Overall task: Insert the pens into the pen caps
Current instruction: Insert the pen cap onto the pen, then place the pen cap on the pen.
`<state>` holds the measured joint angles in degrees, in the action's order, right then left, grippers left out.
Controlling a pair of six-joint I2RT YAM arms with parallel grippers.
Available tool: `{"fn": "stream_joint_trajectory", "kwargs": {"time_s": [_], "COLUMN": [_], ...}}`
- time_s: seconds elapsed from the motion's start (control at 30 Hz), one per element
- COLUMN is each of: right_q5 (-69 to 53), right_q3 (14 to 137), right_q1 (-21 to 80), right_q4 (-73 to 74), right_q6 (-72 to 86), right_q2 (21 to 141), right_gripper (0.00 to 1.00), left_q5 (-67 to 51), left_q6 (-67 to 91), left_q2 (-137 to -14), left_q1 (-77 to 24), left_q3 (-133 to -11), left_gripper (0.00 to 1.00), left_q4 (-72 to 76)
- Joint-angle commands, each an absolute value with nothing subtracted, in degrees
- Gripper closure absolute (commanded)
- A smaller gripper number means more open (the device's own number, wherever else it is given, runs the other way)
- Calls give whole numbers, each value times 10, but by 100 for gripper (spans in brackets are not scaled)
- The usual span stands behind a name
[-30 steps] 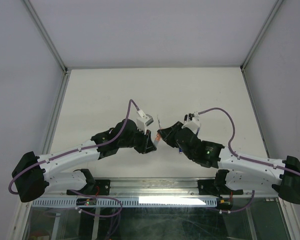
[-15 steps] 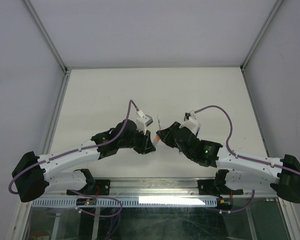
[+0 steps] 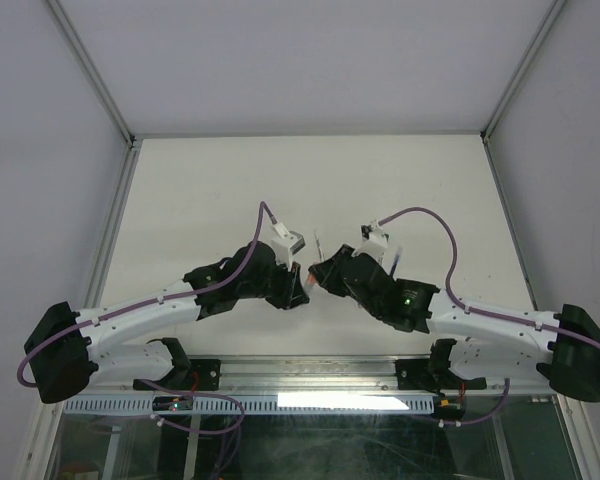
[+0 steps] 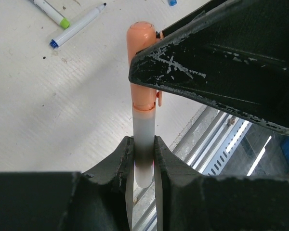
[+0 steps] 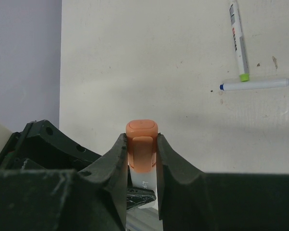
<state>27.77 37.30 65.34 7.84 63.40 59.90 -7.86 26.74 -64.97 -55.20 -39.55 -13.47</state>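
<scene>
One pair mated, we reckon: right gripper (image 5: 141, 142), pinching the orange cap (image 5: 141, 131), has closed in onto the pen (image 4: 143, 127) clamped by left gripper (image 4: 140, 154), centre of top view; cap looks seated.

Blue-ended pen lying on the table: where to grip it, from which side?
I'd take the blue-ended pen mid-barrel from straight above, jaws across it: it lies flat. The green-ended pen lies close to its blue end, so grip away from there.
</scene>
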Motion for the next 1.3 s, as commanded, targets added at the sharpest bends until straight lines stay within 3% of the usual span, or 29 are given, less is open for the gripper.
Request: {"fn": "stream_joint_trajectory", "kwargs": {"time_s": [0.0, 0.33, 0.73, 1.0, 1.27], "right_q5": [243, 260, 278, 292, 377], "right_q3": [400, 416, 432, 433, 470], "right_q1": [677, 709, 712, 713, 712], "right_q4": [86, 91, 103, 125, 190], "right_q6": [650, 648, 622, 614, 595], "right_q2": [614, 645, 600, 572, 528], "right_gripper": [100, 99, 61, 51, 49], "left_q5": [-15, 31, 7, 6, -7], "left_q6": [280, 286, 280, 282, 279], "left_q2": [-634, -609, -592, -593, -587], "left_q1": [-553, -552, -552, -552, -552], "left_q3": [-417, -433, -429, -429, -427], "left_gripper": [100, 100, 100, 100, 100], "left_q4": [-83, -76, -70, -73, -79]}}
